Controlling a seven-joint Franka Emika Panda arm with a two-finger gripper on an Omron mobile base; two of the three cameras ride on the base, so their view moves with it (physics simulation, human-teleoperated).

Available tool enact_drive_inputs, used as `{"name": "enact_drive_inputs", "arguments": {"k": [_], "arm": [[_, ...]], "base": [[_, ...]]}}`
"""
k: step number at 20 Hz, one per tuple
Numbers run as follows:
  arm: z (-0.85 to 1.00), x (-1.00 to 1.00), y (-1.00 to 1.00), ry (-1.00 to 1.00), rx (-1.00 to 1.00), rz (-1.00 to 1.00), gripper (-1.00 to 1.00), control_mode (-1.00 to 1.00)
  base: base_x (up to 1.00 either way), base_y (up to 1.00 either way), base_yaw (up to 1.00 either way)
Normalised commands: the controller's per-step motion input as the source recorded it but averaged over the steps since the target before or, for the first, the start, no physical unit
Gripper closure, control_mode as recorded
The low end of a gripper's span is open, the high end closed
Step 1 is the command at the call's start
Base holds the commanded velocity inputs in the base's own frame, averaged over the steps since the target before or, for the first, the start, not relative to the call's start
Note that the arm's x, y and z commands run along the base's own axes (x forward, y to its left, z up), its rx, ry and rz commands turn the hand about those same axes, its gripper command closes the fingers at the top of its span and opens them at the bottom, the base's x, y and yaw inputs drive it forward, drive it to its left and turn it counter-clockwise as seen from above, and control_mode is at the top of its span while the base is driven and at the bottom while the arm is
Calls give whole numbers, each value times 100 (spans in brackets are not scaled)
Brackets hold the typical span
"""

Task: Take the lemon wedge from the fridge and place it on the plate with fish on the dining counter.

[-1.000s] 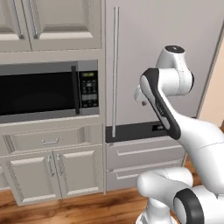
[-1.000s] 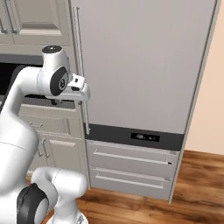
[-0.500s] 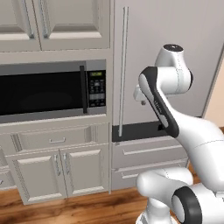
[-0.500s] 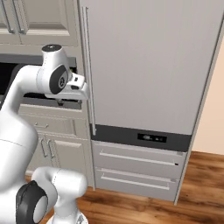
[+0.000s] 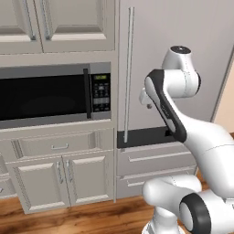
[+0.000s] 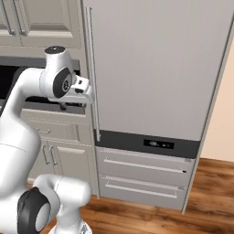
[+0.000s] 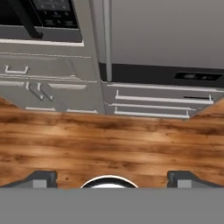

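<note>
One fridge (image 6: 155, 68) at the right of the frame, with one bar handle (image 6: 92, 73), one black band (image 6: 151, 143) and two drawers (image 6: 144, 176) below. One microwave (image 5: 50, 93) at centre left. Two upper cabinet doors (image 5: 75, 23), two lower ones (image 5: 64, 180).

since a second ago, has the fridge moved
No. The fridge sits flush beside the microwave as before; both slid right together in the view, so the base moved.

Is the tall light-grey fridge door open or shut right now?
Shut. The tall light-grey fridge shows its flat door flush with the frame, its long thin vertical bar handle untouched, no shelves visible.
</note>
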Motion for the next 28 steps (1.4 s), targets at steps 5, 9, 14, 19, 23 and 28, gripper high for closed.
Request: {"name": "enact_drive_inputs", "arguments": {"k": [5, 9, 14, 19, 23, 28], "arm": [[5, 61, 0, -27, -2, 0, -100, -100], [15, 51, 2, -43, -6, 0, -100, -100], [2, 58, 3, -27, 1, 1, -100, -100], [0, 50, 18, -16, 9, 2, -100, -100], [0, 48, 3, -1, 0, -3, -100, -100], [0, 74, 8, 2, 2, 0, -100, -100]], "base": [[0, 0, 0], [0, 0, 0], [0, 0, 0], [0, 0, 0], [0, 0, 0], [0, 0, 0]]}}
